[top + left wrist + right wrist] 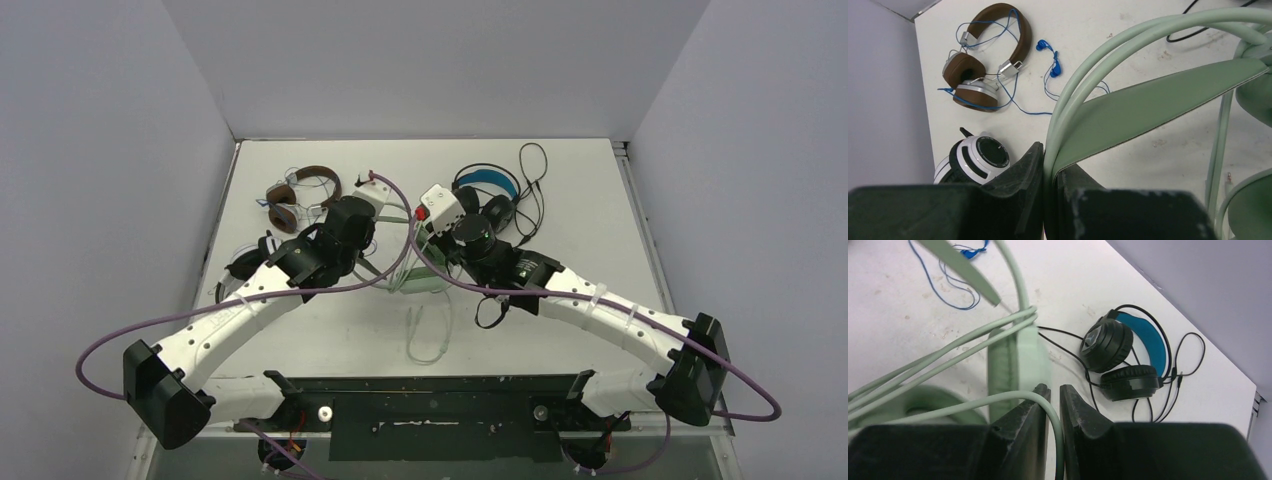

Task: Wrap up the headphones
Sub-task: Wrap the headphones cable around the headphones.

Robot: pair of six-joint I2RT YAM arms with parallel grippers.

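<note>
Working over a scuffed white desk (330, 340) boxed in by plain grey walls (430, 60). Clamping the mint green headset (1148, 100) by its band in the left jaws. Its cord (998, 400) between the right jaws, nearly together; cannot tell whether pinched. Beyond the left jaws, brown headset (964, 70) and white striped headset (979, 157); beyond the right jaws, black headset (1108, 342).
</note>
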